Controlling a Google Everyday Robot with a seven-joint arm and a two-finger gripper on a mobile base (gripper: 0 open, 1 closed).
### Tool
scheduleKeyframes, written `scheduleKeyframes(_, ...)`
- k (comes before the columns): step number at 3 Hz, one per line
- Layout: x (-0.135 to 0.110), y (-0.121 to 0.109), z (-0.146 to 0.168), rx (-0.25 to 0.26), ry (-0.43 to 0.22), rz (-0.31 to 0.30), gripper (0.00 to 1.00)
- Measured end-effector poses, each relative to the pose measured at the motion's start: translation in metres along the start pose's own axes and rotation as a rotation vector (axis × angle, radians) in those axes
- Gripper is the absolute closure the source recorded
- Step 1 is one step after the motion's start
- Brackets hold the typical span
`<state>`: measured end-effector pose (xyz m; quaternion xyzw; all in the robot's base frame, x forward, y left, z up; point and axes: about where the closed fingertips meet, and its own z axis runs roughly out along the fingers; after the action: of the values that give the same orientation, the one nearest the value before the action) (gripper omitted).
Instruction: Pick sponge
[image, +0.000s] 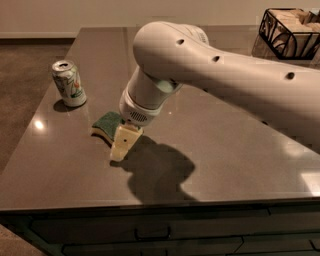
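The sponge (106, 122), dark green on top with a pale yellow edge, lies flat on the dark table (225, 150), left of centre. The white arm hides its right part. My gripper (122, 145) hangs from the arm right over the sponge's near right end, its cream-yellow fingers (124, 142) pointing down at the table just in front of the sponge.
A white and green soda can (68, 83) stands upright to the left of the sponge, near the table's left edge. A black wire basket (290, 27) with pale contents sits at the far right corner. The table's front edge runs below the gripper.
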<state>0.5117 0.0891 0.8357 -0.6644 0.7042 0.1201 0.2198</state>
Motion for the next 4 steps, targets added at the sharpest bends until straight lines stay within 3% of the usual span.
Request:
scheduleKeyframes(2, -0.007, -0.006, 0.001, -0.034, 0.007, 0.031, 0.65)
scheduleKeyframes(3, -0.010, -0.019, -0.020, -0.028, -0.009, 0.046, 0.88)
scheduleKeyframes(4, -0.013, -0.028, -0.042, -0.024, -0.026, 0.045, 1.00)
